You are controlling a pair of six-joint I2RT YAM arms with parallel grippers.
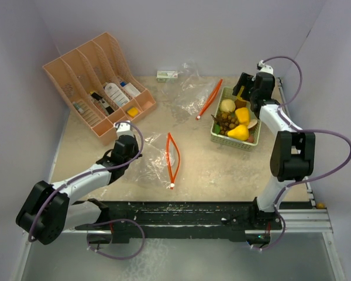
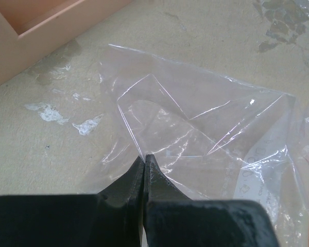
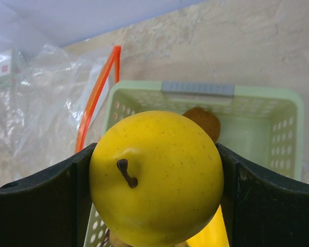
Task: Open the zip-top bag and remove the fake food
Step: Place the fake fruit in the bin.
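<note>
Here, beige tabletop w/ pale walls — L gripper pinched shut, R gripper clamps yellow fruit.

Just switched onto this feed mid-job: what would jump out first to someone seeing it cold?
The big yellow fruit stands out, gripped in the right claw over the green basket at the far right of the table. Next comes the left claw, pinched shut on the crumpled clear bag near the middle, its orange zip gaping open.
</note>
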